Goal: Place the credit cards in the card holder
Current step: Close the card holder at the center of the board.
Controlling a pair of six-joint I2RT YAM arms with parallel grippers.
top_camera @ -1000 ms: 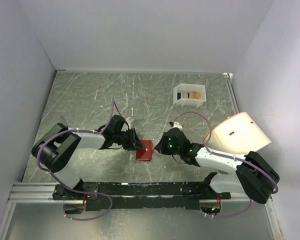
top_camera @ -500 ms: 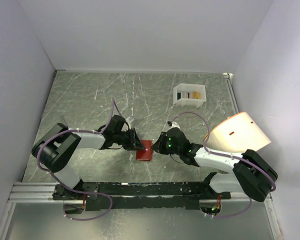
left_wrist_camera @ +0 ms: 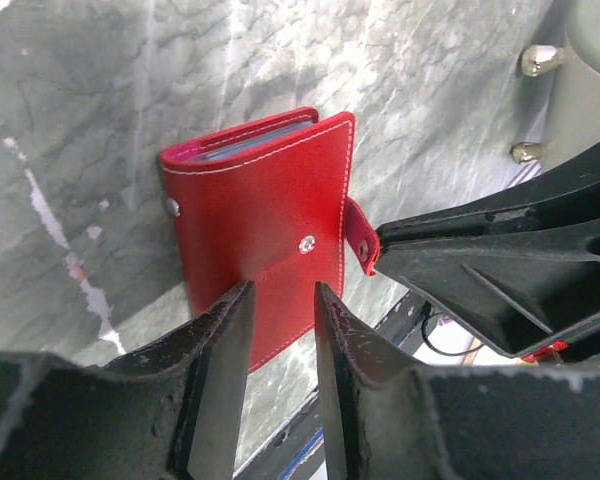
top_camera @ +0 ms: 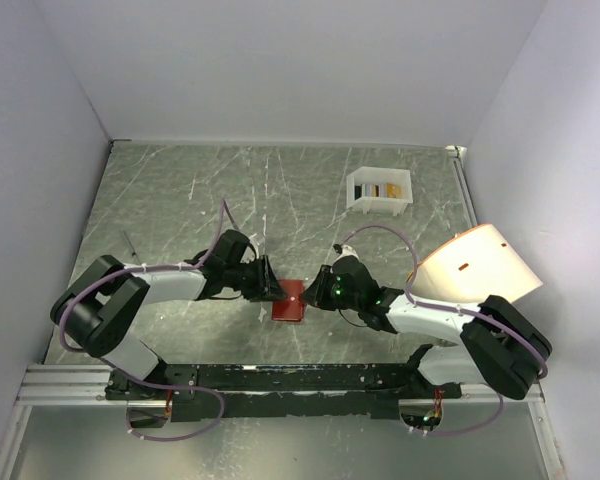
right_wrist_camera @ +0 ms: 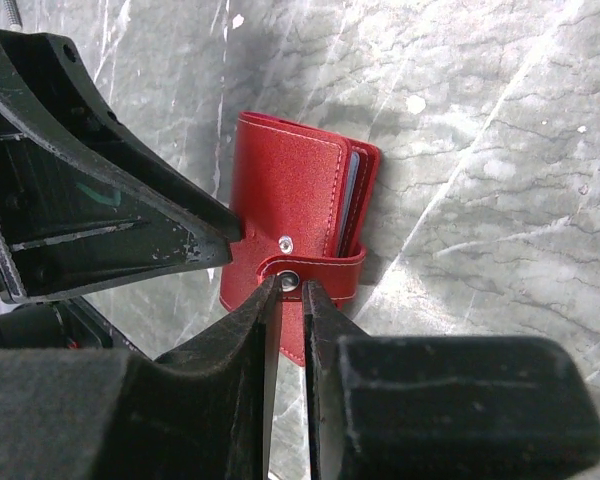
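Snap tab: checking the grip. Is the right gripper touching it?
Touching. Right wrist view: the right gripper pinches the snap tab of the card holder.

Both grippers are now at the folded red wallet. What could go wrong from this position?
1. The right gripper has its tips at the small snap tab. With so little material to hold, they may slip off, leaving the card holder folded shut.
2. The left gripper meets the holder only near one edge, so a pull on the tab could drag or tip it.
3. The two grippers are very close together and might collide.
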